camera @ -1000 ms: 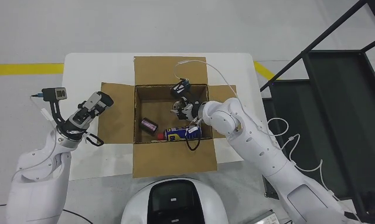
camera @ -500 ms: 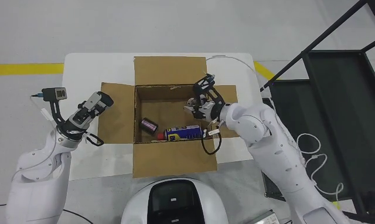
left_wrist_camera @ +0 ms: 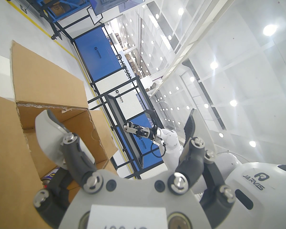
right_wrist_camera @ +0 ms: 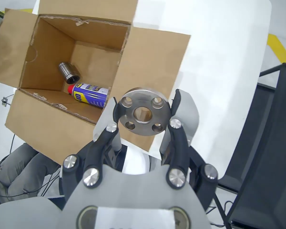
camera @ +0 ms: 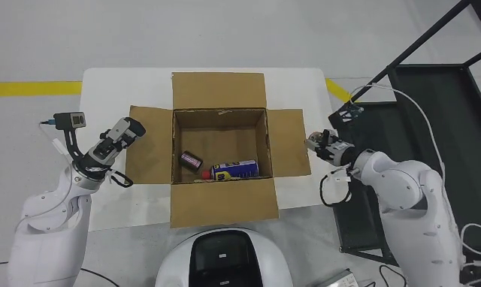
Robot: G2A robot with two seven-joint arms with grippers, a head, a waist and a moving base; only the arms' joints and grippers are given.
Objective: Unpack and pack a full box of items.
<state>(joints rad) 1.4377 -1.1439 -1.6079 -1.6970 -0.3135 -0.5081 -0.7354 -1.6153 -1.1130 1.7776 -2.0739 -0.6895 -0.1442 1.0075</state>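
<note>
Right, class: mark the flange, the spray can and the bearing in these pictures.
flange [right_wrist_camera: 144, 129]: right wrist view, flat face below its centre hole.
spray can [right_wrist_camera: 93, 96]: right wrist view, blue body.
bearing [right_wrist_camera: 68, 70]: right wrist view, steel side.

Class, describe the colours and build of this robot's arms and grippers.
The left arm and right arm are rounded white shells with black cable loops at the wrists. The left gripper and right gripper have grey bases, silver screws, black linkages, pale curved fingers.
</note>
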